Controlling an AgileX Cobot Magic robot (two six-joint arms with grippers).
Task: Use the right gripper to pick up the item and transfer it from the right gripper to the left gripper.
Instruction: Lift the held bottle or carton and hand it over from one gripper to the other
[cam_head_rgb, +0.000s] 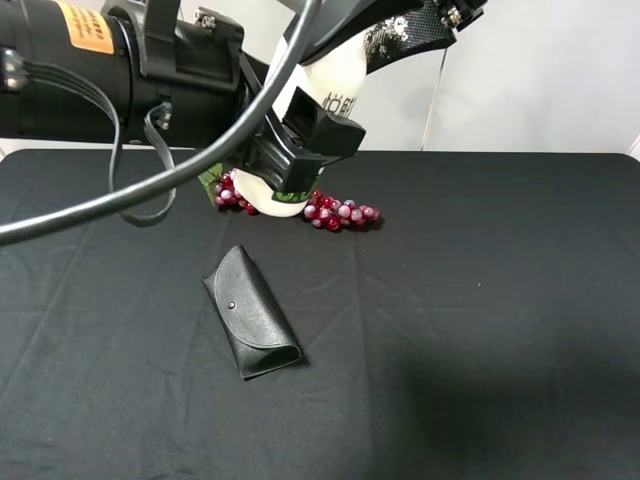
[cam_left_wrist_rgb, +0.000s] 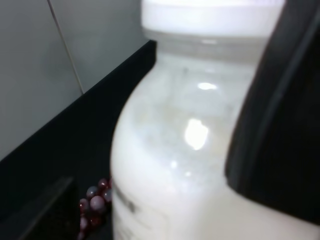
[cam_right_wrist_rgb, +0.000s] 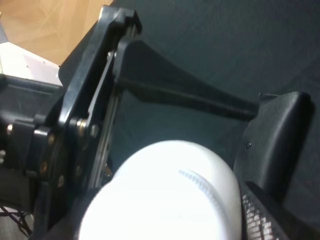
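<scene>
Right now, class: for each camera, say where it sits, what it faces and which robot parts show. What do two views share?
Exterior high: mounted high, facing down onto the black table; left gripper and right gripper at the bottle.
Left wrist: on the left arm, close on the bottle; two black fingers show.
Right wrist: on the right arm, over the bottle's rounded end; a textured finger pad shows.
Shared: exterior and left wrist both show grapes.

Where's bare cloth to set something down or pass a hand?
Free: the whole right side of the table, right of the glasses case and grape bunch; also the near-left corner, left of the case. Crowded: back centre, around the grapes and the held bottle.
</scene>
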